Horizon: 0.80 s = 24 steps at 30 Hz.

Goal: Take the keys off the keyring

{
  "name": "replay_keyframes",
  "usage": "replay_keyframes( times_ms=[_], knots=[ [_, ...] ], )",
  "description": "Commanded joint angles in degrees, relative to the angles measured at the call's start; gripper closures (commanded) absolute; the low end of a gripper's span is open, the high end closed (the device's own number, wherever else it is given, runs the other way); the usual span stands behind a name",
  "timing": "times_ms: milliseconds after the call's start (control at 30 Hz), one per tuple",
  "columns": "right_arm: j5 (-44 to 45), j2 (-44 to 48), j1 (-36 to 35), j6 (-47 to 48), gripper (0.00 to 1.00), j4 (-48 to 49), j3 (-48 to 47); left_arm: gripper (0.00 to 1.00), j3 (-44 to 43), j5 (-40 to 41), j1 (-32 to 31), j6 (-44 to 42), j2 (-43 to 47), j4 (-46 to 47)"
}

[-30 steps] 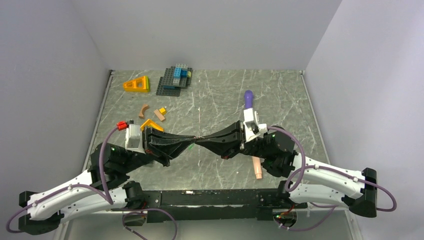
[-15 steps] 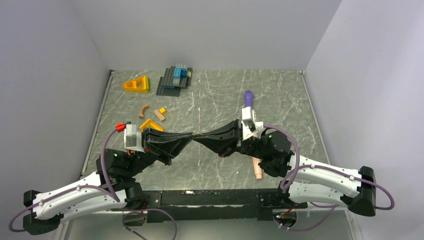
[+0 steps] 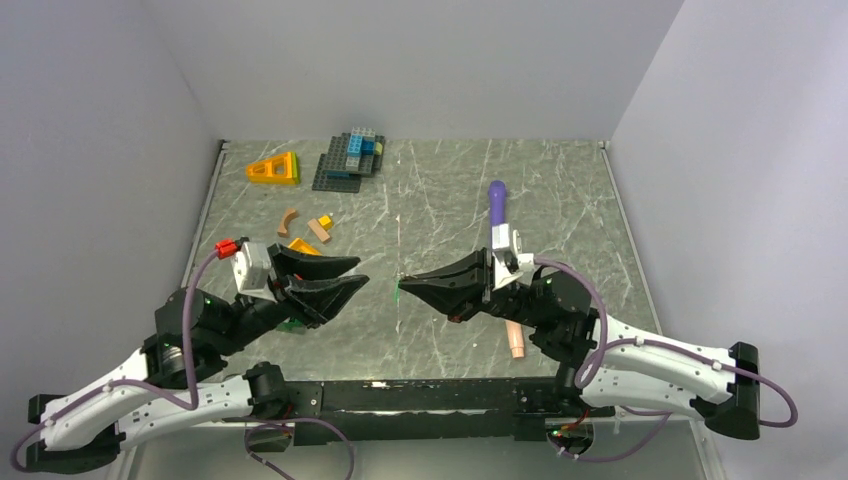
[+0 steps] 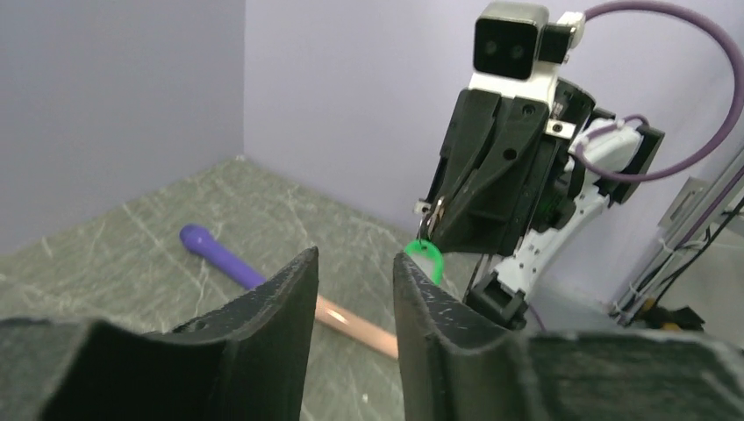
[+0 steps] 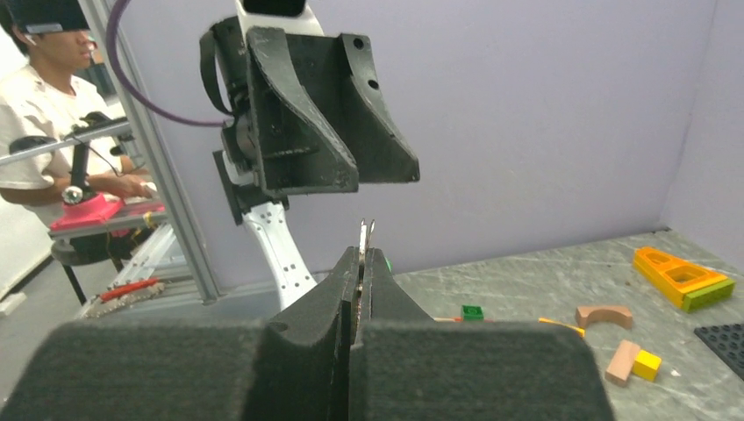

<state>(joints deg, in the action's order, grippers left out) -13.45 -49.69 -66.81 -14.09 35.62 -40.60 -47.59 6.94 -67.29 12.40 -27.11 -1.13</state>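
Risk sits in the thin pinch: the right claw (image 3: pixel 405 283) is clenched on the keyring (image 5: pixel 364 230), green key (image 4: pixel 425 260) dangling under its tips above the worktop (image 3: pixel 560 190), and the left claw (image 3: pixel 362 271) gapes empty well apart, so a skewed grab could knock the ring loose.

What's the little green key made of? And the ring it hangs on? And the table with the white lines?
The green key's head looks like plastic: bright, even colour with a soft shine. The keyring, pinched in the right gripper, looks like metal: thin, silvery, glinting. The table looks like polished grey-green stone with white veins, though it could be a printed sheet.
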Motion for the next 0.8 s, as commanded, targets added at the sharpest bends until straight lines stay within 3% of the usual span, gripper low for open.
replay_keyframes(
  times_ms=[0,200,400,767],
  knots=[
    [1.4,1.83,-0.28,3.66,1.0,-8.71,-2.11,0.55,-4.88,0.06,0.14,-5.97,1.05,-15.02],
    [-1.3,0.6,-0.24,8.18,1.0,-23.91,-8.32,0.46,-8.17,-4.64,0.14,-10.33,1.02,-22.06],
    [-10.58,-2.0,-0.21,10.02,1.0,-30.67,-12.7,0.39,-9.94,-12.45,0.14,-13.93,-1.27,-23.68],
    [-15.11,-4.63,-0.3,11.11,1.0,-35.35,-15.95,0.46,-11.53,-21.55,0.14,-15.23,-6.61,-20.84]
  ],
)
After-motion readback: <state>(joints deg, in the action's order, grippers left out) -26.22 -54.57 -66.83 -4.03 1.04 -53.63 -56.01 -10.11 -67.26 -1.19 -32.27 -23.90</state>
